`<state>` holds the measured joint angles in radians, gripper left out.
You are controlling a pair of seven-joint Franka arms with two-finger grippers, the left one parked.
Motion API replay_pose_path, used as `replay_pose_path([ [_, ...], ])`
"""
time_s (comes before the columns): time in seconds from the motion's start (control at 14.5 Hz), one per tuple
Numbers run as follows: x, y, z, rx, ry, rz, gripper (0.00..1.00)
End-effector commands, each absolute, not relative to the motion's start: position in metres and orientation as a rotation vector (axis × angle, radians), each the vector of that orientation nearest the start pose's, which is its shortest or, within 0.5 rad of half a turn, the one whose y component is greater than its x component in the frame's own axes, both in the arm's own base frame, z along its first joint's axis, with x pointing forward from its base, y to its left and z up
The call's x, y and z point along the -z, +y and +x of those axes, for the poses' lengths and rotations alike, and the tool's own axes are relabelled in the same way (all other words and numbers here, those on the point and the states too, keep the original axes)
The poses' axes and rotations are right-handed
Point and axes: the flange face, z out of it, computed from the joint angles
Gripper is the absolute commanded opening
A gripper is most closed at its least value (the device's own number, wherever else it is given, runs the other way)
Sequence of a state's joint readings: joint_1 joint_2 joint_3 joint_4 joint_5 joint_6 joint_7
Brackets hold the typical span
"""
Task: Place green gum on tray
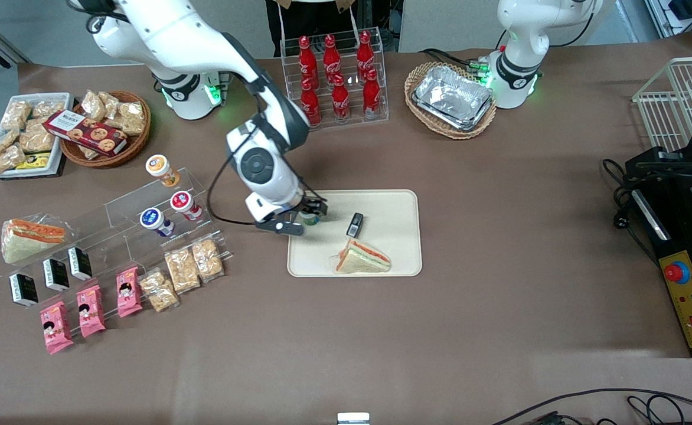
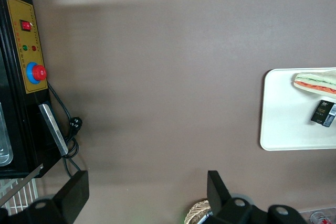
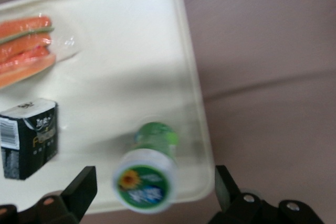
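Observation:
The green gum [image 3: 145, 178], a small bottle with a white-rimmed green lid, stands upright on the cream tray [image 3: 131, 66], close to the tray's rim at the working arm's end. In the front view the gum [image 1: 309, 219] shows just under my gripper [image 1: 304, 217]. My gripper [image 3: 155, 192] is open, above the bottle, with a finger on each side of it and clear gaps between fingers and lid. The tray [image 1: 393, 206] also holds other items.
On the tray lie a wrapped sandwich [image 1: 362, 258] and a small black box [image 1: 355, 225]. A clear stepped rack [image 1: 163, 206] with orange-, red- and blue-lidded bottles stands toward the working arm's end. Cola bottles [image 1: 337, 82] and a foil-tray basket [image 1: 451, 99] stand farther from the camera.

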<state>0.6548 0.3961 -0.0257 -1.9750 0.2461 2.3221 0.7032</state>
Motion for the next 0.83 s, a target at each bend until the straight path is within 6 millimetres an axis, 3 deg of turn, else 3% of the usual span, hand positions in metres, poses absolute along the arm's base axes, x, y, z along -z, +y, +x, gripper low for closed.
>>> replay_pose_path([
  [0.0,-0.340,0.263,0.525,-0.287,0.265,-2.973,1.00],
  [0.21,-0.381,0.195,0.538,-0.297,0.214,-2.948,1.00],
  [0.41,-0.429,0.161,0.542,-0.235,0.206,-2.962,1.00],
  [0.76,-0.506,0.086,0.558,-0.233,0.216,-2.980,1.00],
])
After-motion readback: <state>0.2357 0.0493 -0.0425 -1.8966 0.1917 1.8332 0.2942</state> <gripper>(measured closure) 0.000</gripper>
